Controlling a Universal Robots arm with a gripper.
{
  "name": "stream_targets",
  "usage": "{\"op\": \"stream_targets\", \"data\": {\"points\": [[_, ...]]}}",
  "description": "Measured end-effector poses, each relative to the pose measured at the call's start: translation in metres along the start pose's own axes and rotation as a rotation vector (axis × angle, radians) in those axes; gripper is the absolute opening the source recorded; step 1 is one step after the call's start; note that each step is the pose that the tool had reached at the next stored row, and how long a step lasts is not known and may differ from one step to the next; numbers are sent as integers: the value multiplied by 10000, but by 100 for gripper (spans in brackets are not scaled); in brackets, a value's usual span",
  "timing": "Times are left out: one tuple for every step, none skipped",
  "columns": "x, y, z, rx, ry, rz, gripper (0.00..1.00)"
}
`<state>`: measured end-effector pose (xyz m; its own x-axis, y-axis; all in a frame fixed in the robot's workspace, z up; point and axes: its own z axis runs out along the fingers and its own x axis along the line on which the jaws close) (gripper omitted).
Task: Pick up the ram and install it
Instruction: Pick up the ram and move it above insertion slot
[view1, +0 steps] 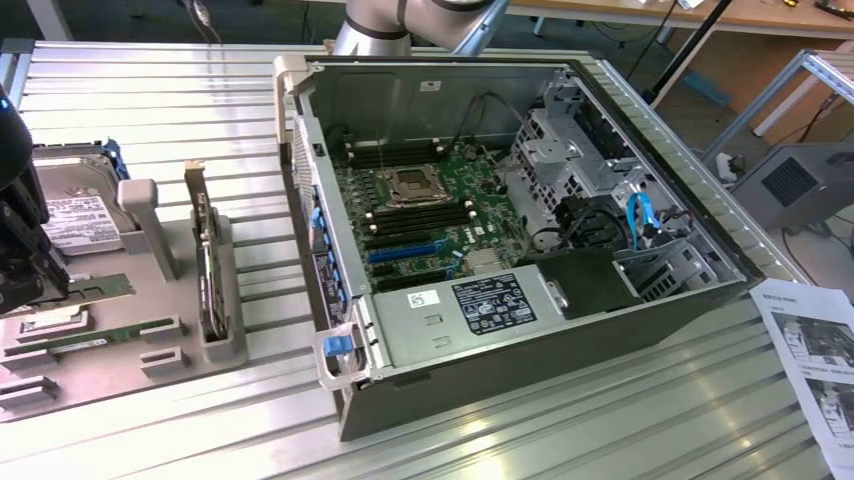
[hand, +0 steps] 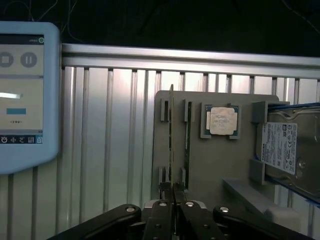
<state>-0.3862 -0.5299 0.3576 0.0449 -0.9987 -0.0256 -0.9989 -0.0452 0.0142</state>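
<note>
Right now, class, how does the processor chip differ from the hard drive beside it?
The processor chip is small, square and silver; the hard drive is larger, oblong and carries a white label. Both rest on the grey tray, untouched by the tool, shut on the ram.

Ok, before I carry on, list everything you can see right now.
computer case: one, dark, open, middle of the table
motherboard: one, green, inside the case
tray: one, grey, exterior view's left of the case
ram: one, green, edge-on between the fingers, at the tray
second ram stick: one, green, neighbouring tray slot
processor chip: one, silver, tray pocket
hard drive: one, silver, white label, tray's edge
expansion card: one, dark, upright in the tray
pendant: one, light blue, on the table
printed sheet: one, white, exterior view's right of the case
table: one, ribbed metal, under everything
gripper: one, black, fingers shut on the ram
</note>
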Motion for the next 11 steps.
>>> {"op": "stream_targets", "data": {"points": [[-1, 0, -14, 0, 0, 0, 13], [-1, 1, -31, 1, -1, 0, 13], [-1, 1, -46, 0, 0, 0, 13], [-2, 1, -62, 0, 0, 0, 13], [-2, 1, -77, -1, 1, 0, 13], [-3, 1, -94, -1, 1, 0, 13], [-3, 2, -112, 0, 0, 0, 13], [-3, 2, -127, 0, 0, 0, 13], [-4, 2, -145, 0, 0, 0, 13], [-4, 2, -169, 0, 0, 0, 13], [-5, 3, -186, 0, 0, 0, 13]]}}
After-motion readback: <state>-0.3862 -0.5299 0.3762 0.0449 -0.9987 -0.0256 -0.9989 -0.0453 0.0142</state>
